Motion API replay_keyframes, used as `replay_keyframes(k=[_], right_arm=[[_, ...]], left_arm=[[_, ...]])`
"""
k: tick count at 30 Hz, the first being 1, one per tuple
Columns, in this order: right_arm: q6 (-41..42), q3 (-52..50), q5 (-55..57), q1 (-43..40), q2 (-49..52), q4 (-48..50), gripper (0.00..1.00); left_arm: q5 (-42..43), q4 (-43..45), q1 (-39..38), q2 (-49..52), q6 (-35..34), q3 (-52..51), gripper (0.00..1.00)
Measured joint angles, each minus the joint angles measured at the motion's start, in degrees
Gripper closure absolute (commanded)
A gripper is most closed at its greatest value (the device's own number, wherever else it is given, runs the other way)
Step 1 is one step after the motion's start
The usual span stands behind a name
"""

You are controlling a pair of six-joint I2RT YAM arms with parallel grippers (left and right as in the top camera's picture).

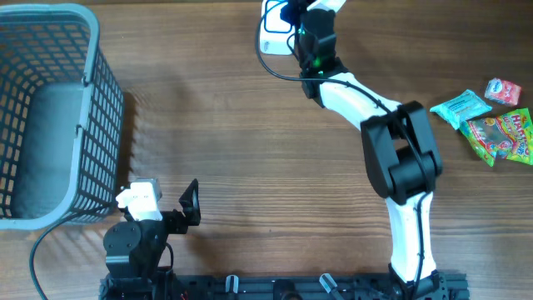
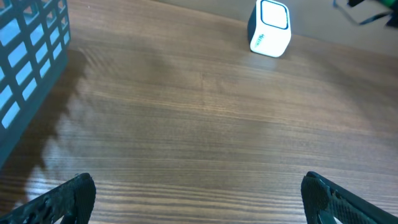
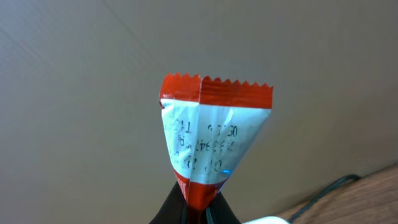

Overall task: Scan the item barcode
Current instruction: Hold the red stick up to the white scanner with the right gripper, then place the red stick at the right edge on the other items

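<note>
Firmly shut, the right hand (image 3: 198, 206) pinches the bottom corner of a red-and-white packet (image 3: 210, 142), which stands upright above the fingertips, its serrated red seal at the top and a white panel of faint, unreadable print facing the wrist camera. Just right of the fingertips in that view, a white sliver of the scanner (image 1: 273, 29) and a dark cable (image 3: 324, 188) show against a corner of wood. From overhead the packet itself is out of the picture, past the top edge, but the hand sits at the far edge of the tabletop (image 1: 250, 150), just beside the scanner on its right; whether packet and scanner touch cannot be told. The right arm stretches from the near edge diagonally across to that spot. The left hand (image 2: 199, 208) is apart from all this, near the front-left corner, its jaws spread wide with nothing between them, only bare wood showing between the two black fingertips. A grey-blue basket (image 1: 93, 92) stands just beyond it on the left side. Well away on the right edge lie several snack packs (image 1: 500, 125), teal, pink and green, clustered together.
</note>
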Motion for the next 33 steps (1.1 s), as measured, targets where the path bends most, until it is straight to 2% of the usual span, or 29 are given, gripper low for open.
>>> replay_keyframes(k=[4,10,18,22,24,27,30,33], right_arm=[[-1.0,0.0,-8.1,-1.4,6.2,8.0,0.96],[-0.1,0.0,-14.4,-1.2,11.8,10.0,0.95],[-7.8,0.0,-17.6,-1.3,12.0,13.9,0.96],[-8.5,0.0,-23.3,-3.1,12.0,25.0,0.96],[-8.3,0.0,-24.8,-4.5,12.0,26.2,0.96],[-8.3,0.0,-26.0,-7.9,10.9,21.4,0.96],[-10.8,-0.1,-25.5,-11.4,6.3,6.6,0.96],[-16.5,-0.1,-18.7,-14.3,-1.0,-11.3,0.96]], left_arm=[[0.0,-0.1,0.0,0.0,0.0,0.0,0.00],[0.0,-0.1,0.0,0.0,0.0,0.0,0.00],[0.0,-0.1,0.0,0.0,0.0,0.0,0.00],[0.0,0.0,0.0,0.0,0.0,0.0,0.00],[0.0,-0.1,0.0,0.0,0.0,0.0,0.00],[0.0,0.0,0.0,0.0,0.0,0.0,0.00],[0.0,0.0,0.0,0.0,0.0,0.0,0.00],[0.0,0.0,0.0,0.0,0.0,0.0,0.00]])
